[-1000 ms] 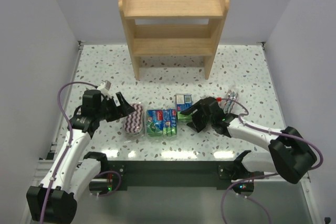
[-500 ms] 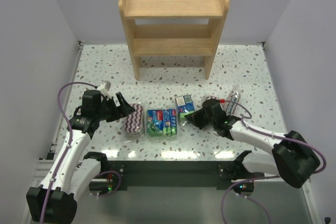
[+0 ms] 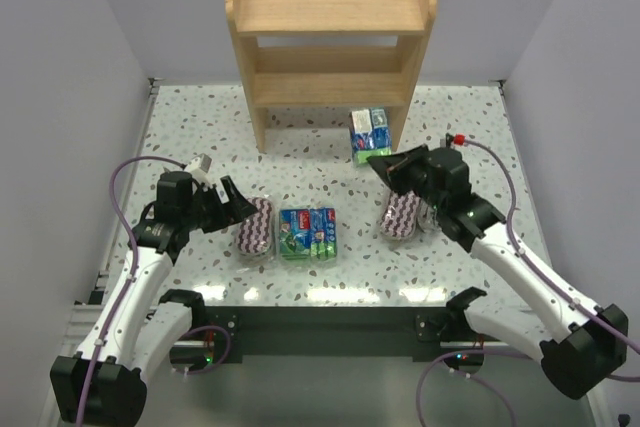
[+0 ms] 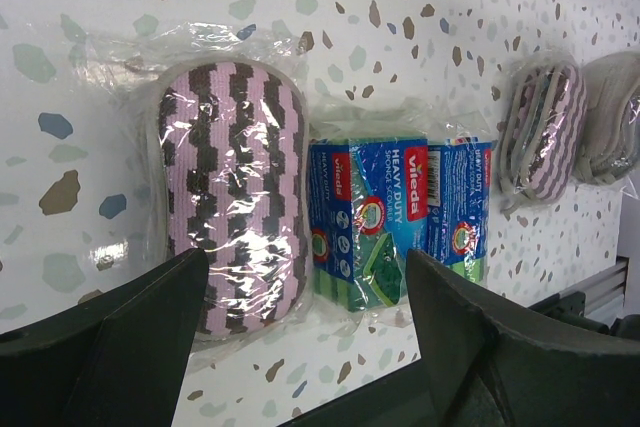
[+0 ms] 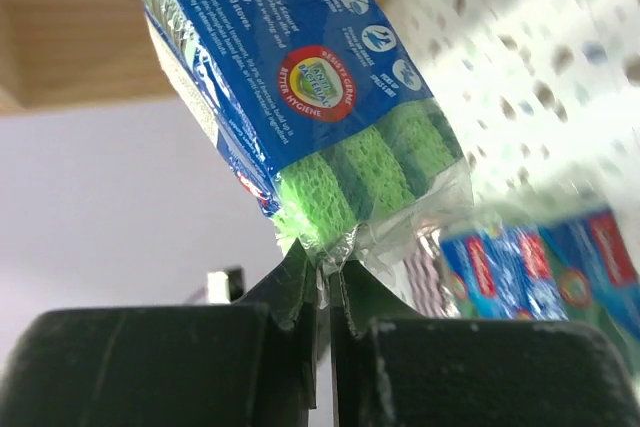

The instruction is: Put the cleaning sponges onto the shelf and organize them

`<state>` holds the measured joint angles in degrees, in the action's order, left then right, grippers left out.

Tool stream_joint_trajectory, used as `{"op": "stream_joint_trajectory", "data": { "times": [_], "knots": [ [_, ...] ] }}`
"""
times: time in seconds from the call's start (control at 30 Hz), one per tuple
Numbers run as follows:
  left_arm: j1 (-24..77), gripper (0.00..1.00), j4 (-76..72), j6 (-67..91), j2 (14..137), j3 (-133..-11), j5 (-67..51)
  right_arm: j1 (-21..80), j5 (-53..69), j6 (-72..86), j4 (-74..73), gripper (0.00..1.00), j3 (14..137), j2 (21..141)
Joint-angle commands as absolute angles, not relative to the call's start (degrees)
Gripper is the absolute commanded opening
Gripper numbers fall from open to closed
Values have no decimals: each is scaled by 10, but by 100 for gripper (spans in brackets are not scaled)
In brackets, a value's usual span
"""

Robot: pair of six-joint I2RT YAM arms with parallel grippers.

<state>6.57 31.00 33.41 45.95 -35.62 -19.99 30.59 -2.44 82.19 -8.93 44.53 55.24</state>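
Read on the two packs (image 4: 400, 217) lying side by side, left wrist view: red "vileda" tag, "HEAVY DUTY", "SPONGE SCOURER". Read on the held pack (image 5: 290, 97), right wrist view: round badge "BETTER HYGIENE"; smaller print too blurred.

Found right gripper (image 3: 385, 161) closed fully, nipping only the clear wrap edge of the held pack, green sponge end nearest the jaws. Placed held pack, from top view, raised off the table (image 3: 200, 127), just in front of the shelf (image 3: 330, 7) by its right leg; not on either tier.

Found left gripper (image 3: 232, 203) spread wide, holding nothing, at the left oval pad (image 3: 257, 225); contact not discernible.

Seen only from left wrist: two more oval pads (image 4: 545, 132) side by side beyond the two packs; top view gives one clearly, the other mostly hidden under the right arm. Seen only from top: whole shelf
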Motion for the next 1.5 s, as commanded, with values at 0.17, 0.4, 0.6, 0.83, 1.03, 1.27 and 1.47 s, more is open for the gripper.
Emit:
{"op": "stream_joint_trajectory", "data": {
  "times": [0.17,0.4,0.6,0.83,1.03,1.27,1.47],
  "knots": [
    [69,85,326,323,440,-381,-207,239,-2,740,-38,0,626,703],
    [69,85,336,326,431,-385,-206,203,-5,741,-31,0,743,812],
    [69,85,345,326,420,-385,-204,187,-1,749,-47,0,820,881],
    [69,85,352,325,413,-385,-203,171,14,754,-62,7,835,915],
    [69,85,352,327,412,-384,-204,165,36,745,-35,47,825,907],
    [69,85,347,333,409,-385,-208,164,65,706,-20,66,768,816],
    [69,85,333,339,413,-380,-228,174,110,661,-63,70,610,654]
  ]
}}
